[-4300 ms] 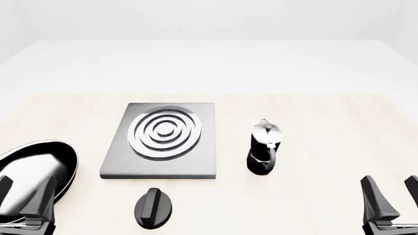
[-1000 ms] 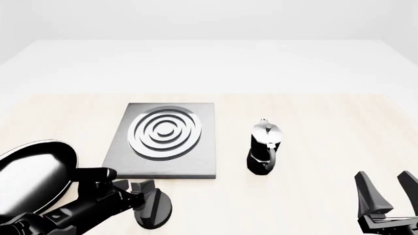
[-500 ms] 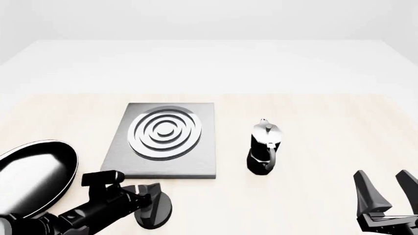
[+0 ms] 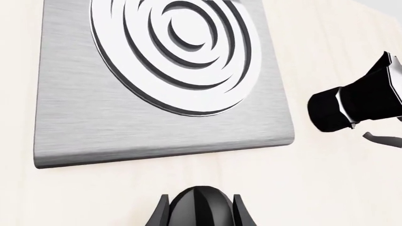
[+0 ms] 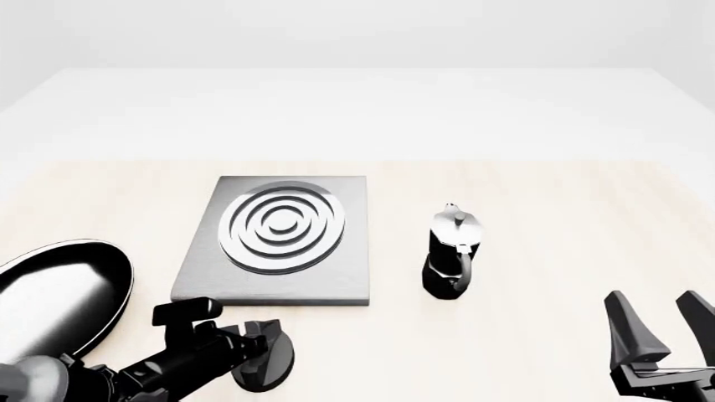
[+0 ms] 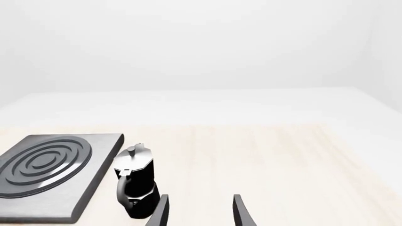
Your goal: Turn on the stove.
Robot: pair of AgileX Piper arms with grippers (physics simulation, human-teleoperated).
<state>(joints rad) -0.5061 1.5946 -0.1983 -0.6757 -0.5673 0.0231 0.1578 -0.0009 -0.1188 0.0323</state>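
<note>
The stove (image 5: pixel 274 268) is a flat dark-grey slab with silver burner rings (image 5: pixel 281 226), left of the table's centre. Its small black oval knob (image 5: pixel 270 362) lies on the table just in front of the slab. My left gripper (image 5: pixel 259 343) reaches in low from the left and is open, one finger on each side of the knob. In the left wrist view the knob (image 4: pixel 199 212) fills the gap between the fingers (image 4: pixel 162 214), with the stove (image 4: pixel 157 136) beyond. My right gripper (image 5: pixel 665 331) hovers open and holds nothing at the front right; in its own view the stove is off at the lower left.
A black frying pan (image 5: pixel 56 293) sits at the front left, close beside my left arm. A black-and-silver moka pot (image 5: pixel 453 251) stands right of the stove, also visible as the moka pot (image 4: pixel 358 103) and the moka pot (image 6: pixel 135 186) in the wrist views.
My left arm came in from the front left and has drawn lower and nearer the table's front edge, its fingers settling around the knob. The right gripper has hardly moved.
</note>
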